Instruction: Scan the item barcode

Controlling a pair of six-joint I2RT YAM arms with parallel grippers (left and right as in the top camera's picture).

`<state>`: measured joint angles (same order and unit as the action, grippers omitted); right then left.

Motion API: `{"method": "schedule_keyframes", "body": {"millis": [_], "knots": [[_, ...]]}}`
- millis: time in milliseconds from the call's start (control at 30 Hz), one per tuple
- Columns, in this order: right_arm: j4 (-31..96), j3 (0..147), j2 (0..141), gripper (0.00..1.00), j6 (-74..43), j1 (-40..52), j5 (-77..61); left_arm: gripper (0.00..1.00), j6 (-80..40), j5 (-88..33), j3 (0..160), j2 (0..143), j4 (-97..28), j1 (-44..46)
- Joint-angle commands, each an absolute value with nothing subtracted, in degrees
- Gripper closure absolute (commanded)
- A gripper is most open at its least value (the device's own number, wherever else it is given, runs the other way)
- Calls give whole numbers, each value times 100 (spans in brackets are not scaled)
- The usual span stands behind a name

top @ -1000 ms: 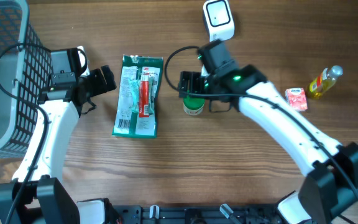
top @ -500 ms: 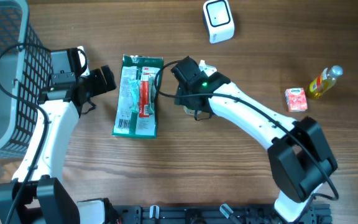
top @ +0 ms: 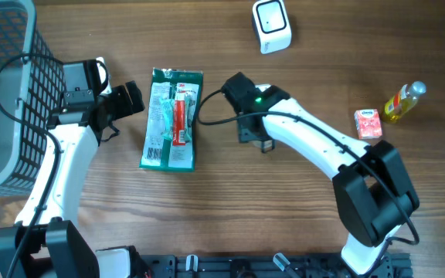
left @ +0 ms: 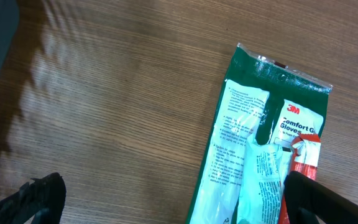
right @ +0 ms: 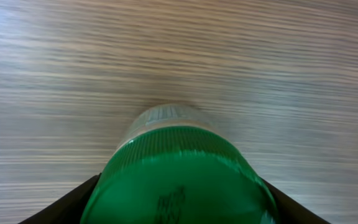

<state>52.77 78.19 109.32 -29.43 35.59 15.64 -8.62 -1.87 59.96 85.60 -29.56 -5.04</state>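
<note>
At left, the left pincer point(top: 126, 100) hangs spread beside the glove packet point(top: 172, 120). Centre-right, the right pincer point(top: 255, 135) has closed on the green-lidded jar point(right: 179, 180) and is moving it. Lifting the jar toward the scanner point(top: 272, 25) looks next.

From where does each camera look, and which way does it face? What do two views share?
Overhead: fixed above the table, facing straight down; shows left arm, right arm, glove packet, basket, scanner.
Left wrist: on the left arm, facing down onto one end of the glove packet; the left fingers at the bottom corners.
Right wrist: close above the green jar lid, facing down; the right fingers flank the lid.
Shared: overhead and left wrist both show the glove packet.
</note>
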Motion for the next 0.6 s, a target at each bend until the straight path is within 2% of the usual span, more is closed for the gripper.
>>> {"method": "schedule_keyframes", "body": {"millis": [0,200,433,567], "knots": [[5592,7828,11028,28,-2545,3162,2010,0,-770,-255,6038,8554,-2941,-539],[5498,7828,11026,25,-2187,2620,1269,0,-770,-255,6038,8554,-2941,-537],[5205,7828,11026,23,-1787,2552,897,0,-770,-252,6038,8554,-2941,-537],[5214,7828,11026,19,-1800,2552,895,0,-770,-255,6038,8554,-2941,-537]]}}
